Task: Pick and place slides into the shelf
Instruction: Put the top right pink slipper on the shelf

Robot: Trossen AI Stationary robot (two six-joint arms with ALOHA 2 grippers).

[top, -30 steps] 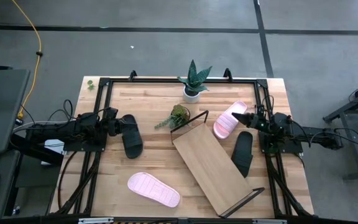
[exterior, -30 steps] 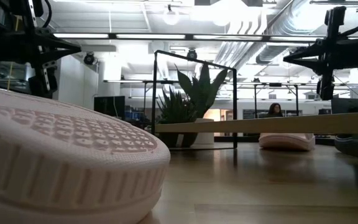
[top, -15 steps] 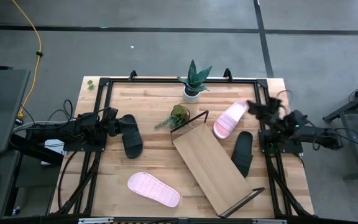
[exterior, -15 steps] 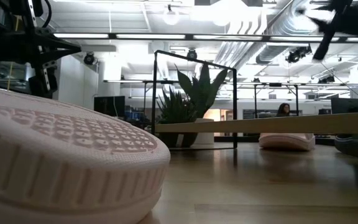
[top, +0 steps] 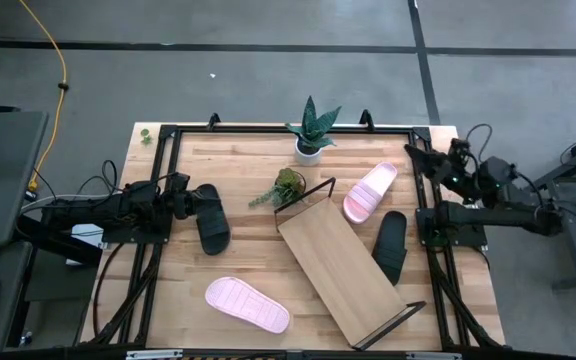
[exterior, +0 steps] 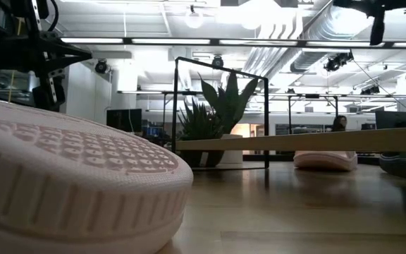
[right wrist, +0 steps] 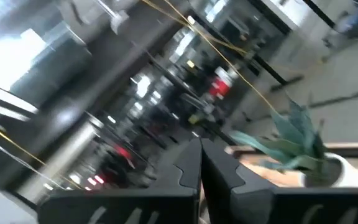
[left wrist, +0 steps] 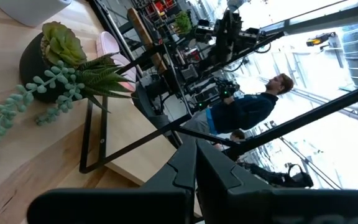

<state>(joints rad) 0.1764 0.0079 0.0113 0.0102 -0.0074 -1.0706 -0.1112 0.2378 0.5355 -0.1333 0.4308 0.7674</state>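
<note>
Both grippers, left gripper and right gripper, are pinched closed, empty. The pink slide looks light and rubbery; grab its strap.

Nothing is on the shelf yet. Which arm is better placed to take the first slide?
Probably the left. Its pincer sits right beside the black slide at the table's left side, fingers together. The right pincer is raised near the table's far right corner, off from the pink slide. The shelf is bare.

plants crowd shelf, front tabletop only partly open
</note>
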